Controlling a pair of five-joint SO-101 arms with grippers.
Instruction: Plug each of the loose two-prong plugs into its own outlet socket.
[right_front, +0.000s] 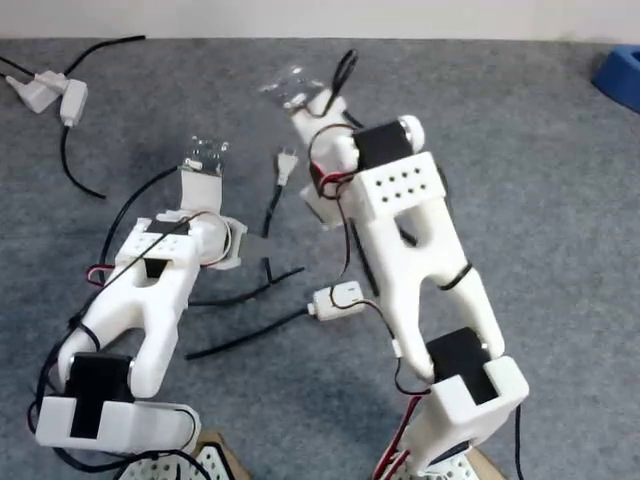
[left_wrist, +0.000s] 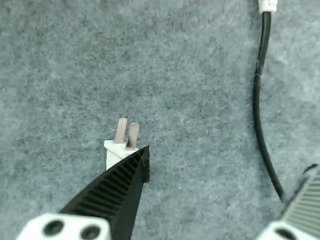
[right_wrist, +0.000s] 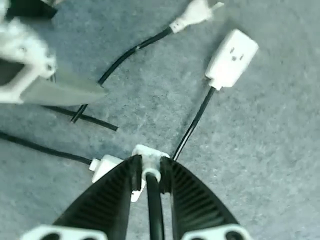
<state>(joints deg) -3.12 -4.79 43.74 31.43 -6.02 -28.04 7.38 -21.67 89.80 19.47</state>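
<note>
On the table (right_front: 540, 200), a first plug (left_wrist: 122, 137) lies at the tip of one finger (left_wrist: 120, 185) of my left gripper (left_wrist: 232, 160). A second plug (right_front: 287, 163) lies to the right of it, its cord (right_front: 270, 215) running to the near side. A third plug (right_wrist: 147, 152) sits between the fingers (right_wrist: 110, 200) of my right gripper (right_wrist: 150, 162). A socket (right_front: 338, 300) lies just left of my right arm (right_front: 420, 260).

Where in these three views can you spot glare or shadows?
High view: bright glints speckle the left gripper and right gripper; the grey mat is evenly lit. Left wrist view: the plug casts almost no shadow. Right wrist view: a faint shadow edges the outlet socket; even light on the gripped white connector.
</note>
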